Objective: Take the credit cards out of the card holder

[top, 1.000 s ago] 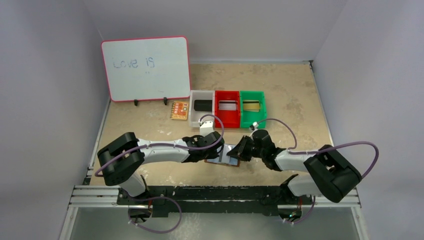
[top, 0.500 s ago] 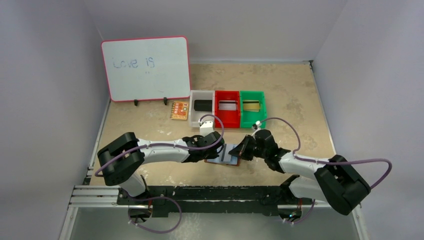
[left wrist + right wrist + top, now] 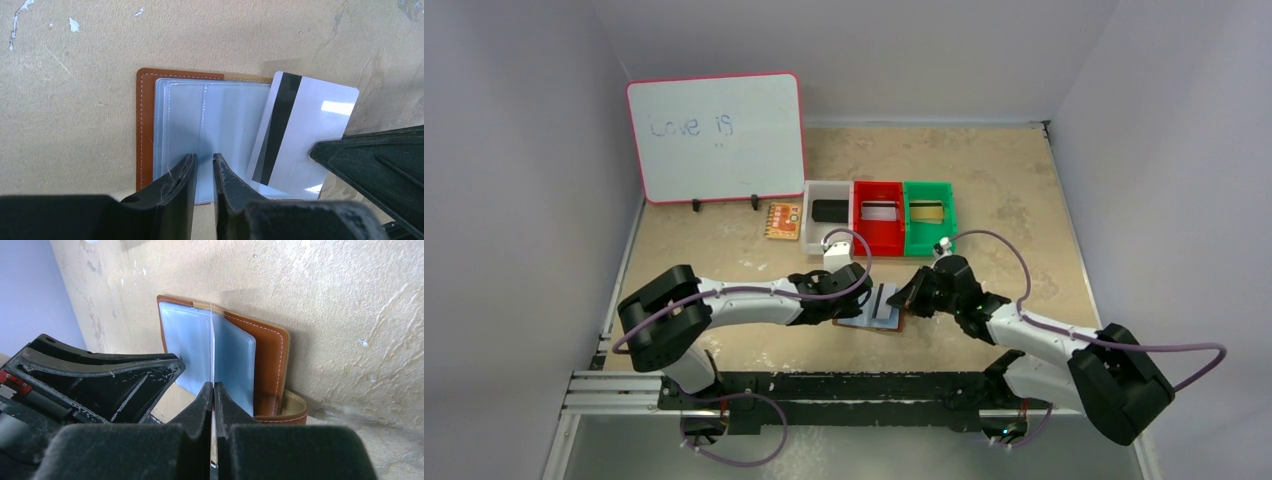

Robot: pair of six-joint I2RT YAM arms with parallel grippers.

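The brown card holder (image 3: 146, 125) lies open on the table, its pale blue-grey panels facing up. My left gripper (image 3: 204, 159) stands over the near edge of the left panel, its jaws a narrow gap apart with nothing between them. A silver credit card (image 3: 310, 120) with a black stripe sticks out of the right pocket at a slant. My right gripper (image 3: 214, 385) is shut on that card, which shows edge-on as a thin line (image 3: 213, 340). From above, the credit card (image 3: 885, 303) sits between the left gripper (image 3: 861, 303) and the right gripper (image 3: 906, 298), over the card holder (image 3: 856, 322).
Behind the holder stand a white bin (image 3: 829, 212), a red bin (image 3: 879, 215) and a green bin (image 3: 929, 213), each with a card in it. An orange spiral notebook (image 3: 782, 221) lies left of them. A whiteboard (image 3: 716, 137) stands at the back left.
My right gripper has closed on the card and drawn it partly out of the pocket, and the right arm's elbow has swung right. The left jaws have parted slightly.
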